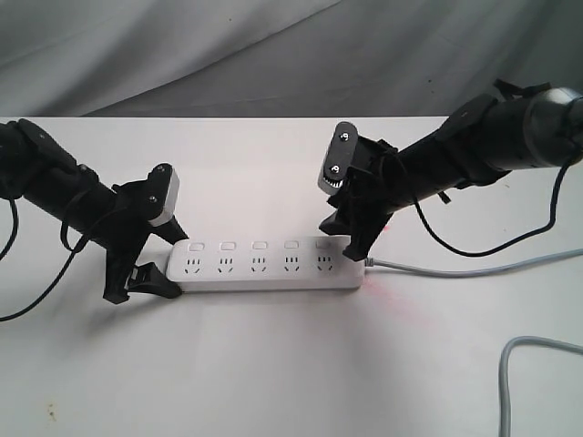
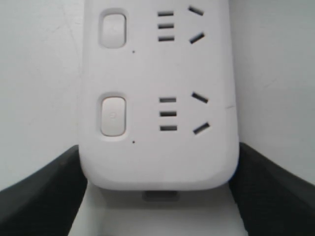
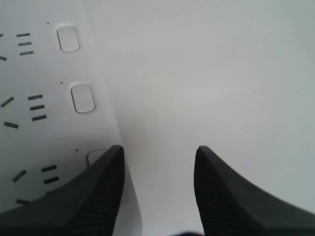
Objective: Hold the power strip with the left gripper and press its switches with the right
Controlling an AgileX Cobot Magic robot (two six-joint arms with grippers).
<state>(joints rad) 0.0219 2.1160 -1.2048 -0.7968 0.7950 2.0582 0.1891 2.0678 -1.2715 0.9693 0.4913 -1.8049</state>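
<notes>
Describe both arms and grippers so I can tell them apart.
Both are black two-jawed claws on black arms. The left gripper carries a plain pale grey block on a slim arm trailing a black cable. The right gripper has ribbed pads, an oblong grey plate with a ring of dots, and a thicker sleeved arm with a black cable.

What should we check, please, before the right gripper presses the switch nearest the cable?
1. Jaws of the left gripper clamp the end of the power strip: ok.
2. The power strip lies flat on the table: ok.
3. Jaws of the right gripper are open and empty: ok.
4. One right jaw sits over the switch nearest the cable: ok.
5. That jaw touches the switch: cannot tell.
</notes>
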